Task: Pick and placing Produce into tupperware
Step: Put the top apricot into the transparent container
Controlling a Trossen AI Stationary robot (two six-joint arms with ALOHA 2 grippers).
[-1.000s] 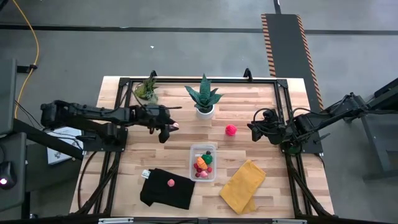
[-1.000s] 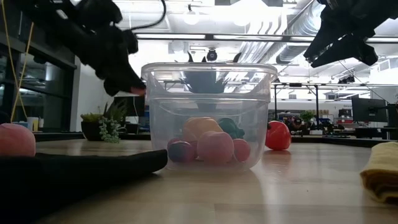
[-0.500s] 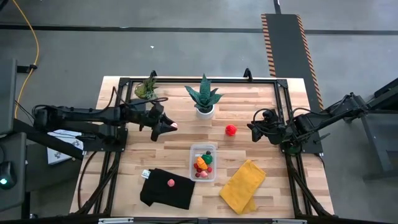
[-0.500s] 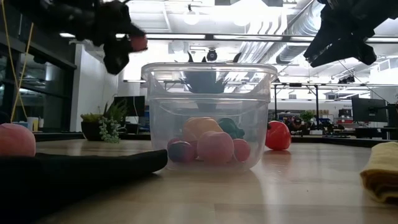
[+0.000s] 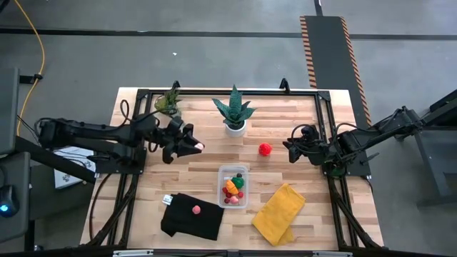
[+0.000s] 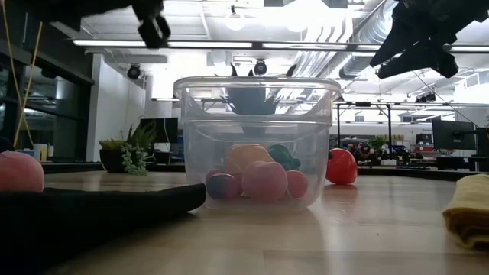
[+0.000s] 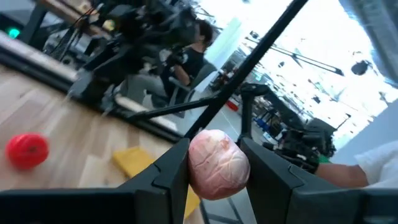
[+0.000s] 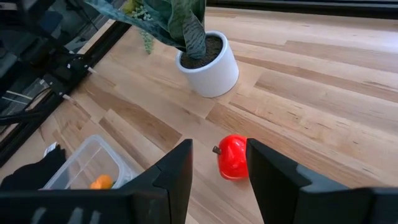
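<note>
The tupperware sits on the table with a small heap of produce inside, orange, green, red and pink pieces, off to the right of the left gripper and nearer the front edge. That left gripper is held up above the table, its fingers pinching a pale pink produce piece between them. The right gripper hovers with its fingers spread and nothing between them, the red produce piece lying on the wood just beyond its tips.
</note>
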